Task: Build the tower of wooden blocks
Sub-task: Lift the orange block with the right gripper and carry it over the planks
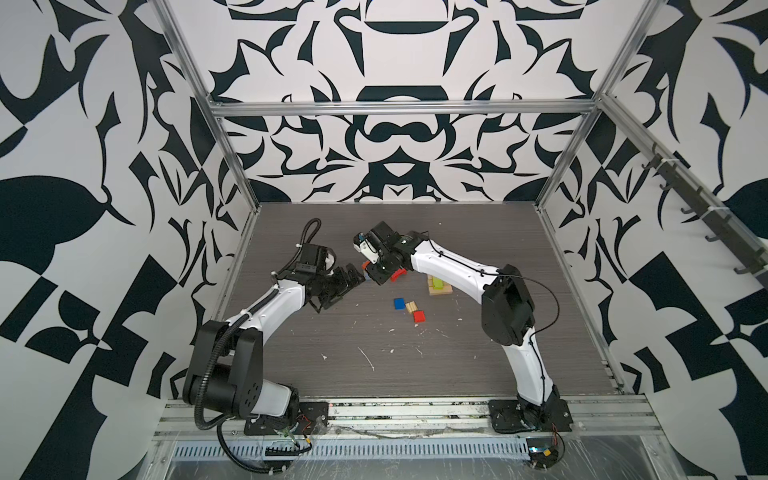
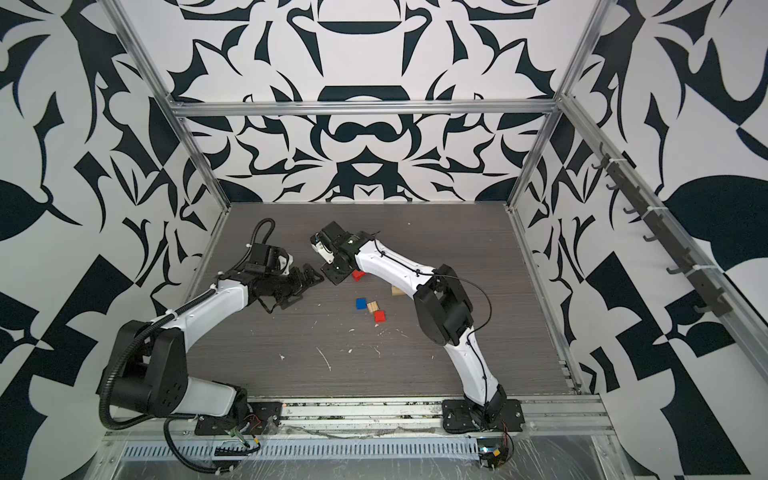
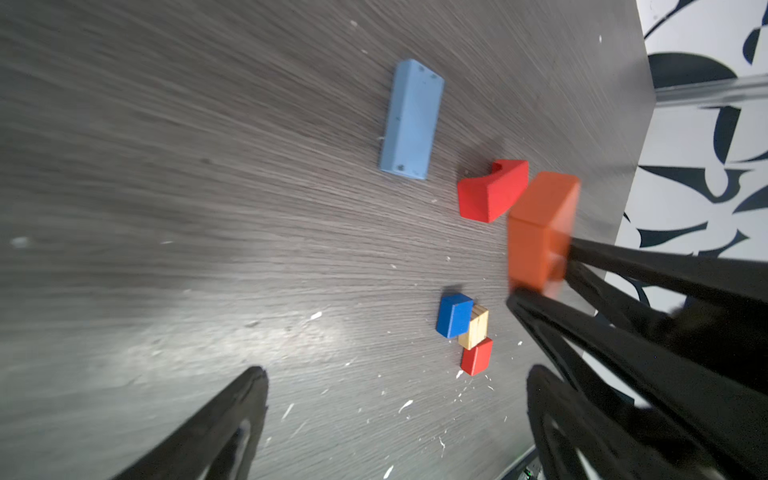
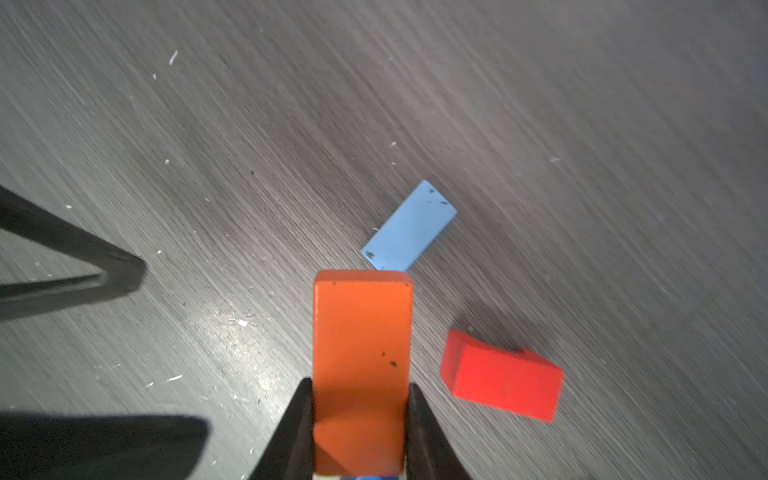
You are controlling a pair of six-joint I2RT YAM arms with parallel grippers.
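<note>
Across the dark table (image 1: 415, 374), we see the left gripper (image 1: 352, 281) spread wide. Wrist views show the right gripper (image 4: 359, 384) pinching an orange block (image 4: 362, 324). Rightward stands the tower (image 1: 439, 286), green on tan, mostly behind the right arm (image 2: 386, 262) in a top view.

A robot lab's test cell: an aluminium frame (image 1: 399, 109) boxes in a scuffed grey surface (image 1: 374, 374), the walls (image 1: 83, 124) carry a bold black-and-white print, and a left arm (image 1: 278, 297) and a right arm (image 1: 449, 259) are bolted to a slotted rail (image 1: 415, 409), with cables (image 1: 208, 370) trailing.
</note>
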